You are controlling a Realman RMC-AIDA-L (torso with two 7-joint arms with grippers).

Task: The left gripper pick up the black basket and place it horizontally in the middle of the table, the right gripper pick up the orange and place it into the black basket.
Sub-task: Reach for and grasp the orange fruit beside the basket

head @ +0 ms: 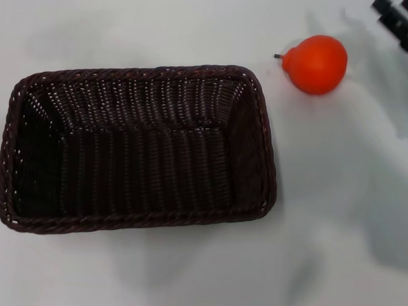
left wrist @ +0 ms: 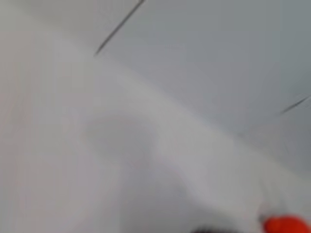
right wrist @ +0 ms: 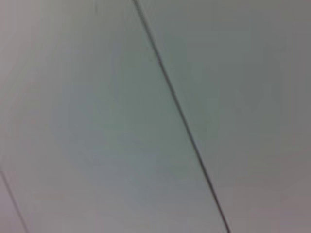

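While the basket (head: 138, 149) lies flat mid-frame ready for the orange (head: 317, 63), the right gripper at upper right is open.

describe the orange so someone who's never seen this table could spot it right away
On the white table lies a big dark woven basket, empty. Just beyond its far right corner, clear of the rim, sits the orange, with the right claw farther right. It is the only bright thing: glossy orange-red, pear-like, with a short dark stem pointing left.
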